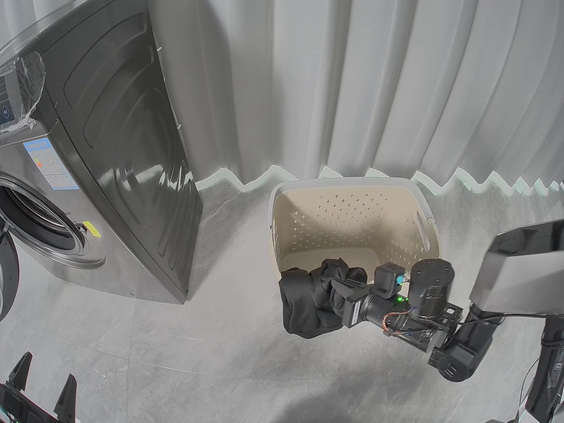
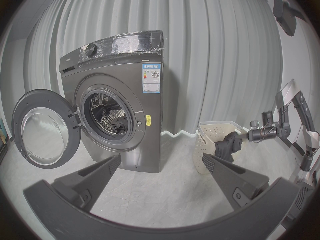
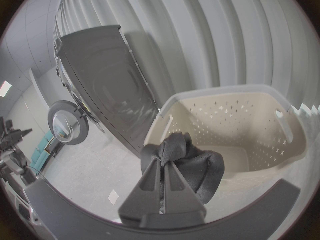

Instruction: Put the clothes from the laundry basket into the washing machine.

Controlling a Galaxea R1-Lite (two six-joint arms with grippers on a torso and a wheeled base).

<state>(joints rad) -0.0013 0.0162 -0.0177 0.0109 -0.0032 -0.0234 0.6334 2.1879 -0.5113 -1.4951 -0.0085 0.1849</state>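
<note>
A black garment (image 1: pixel 311 301) hangs over the near rim of the cream laundry basket (image 1: pixel 352 183), pinched by my right gripper (image 1: pixel 336 286), which is shut on it. From the right wrist the garment (image 3: pixel 196 170) bunches around the closed gripper (image 3: pixel 164 162) above the basket (image 3: pixel 233 94). The grey washing machine (image 1: pixel 106 148) stands at the left with its door (image 2: pixel 43 127) swung open; dark clothes (image 2: pixel 116 124) lie inside the drum. My left gripper (image 1: pixel 44 377) sits low at the near left, open and holding nothing, also seen as (image 2: pixel 160 160).
White curtains (image 1: pixel 382 71) hang behind the basket and machine. Bare grey floor (image 1: pixel 223 336) lies between the machine and the basket. The open door juts out on the machine's front side.
</note>
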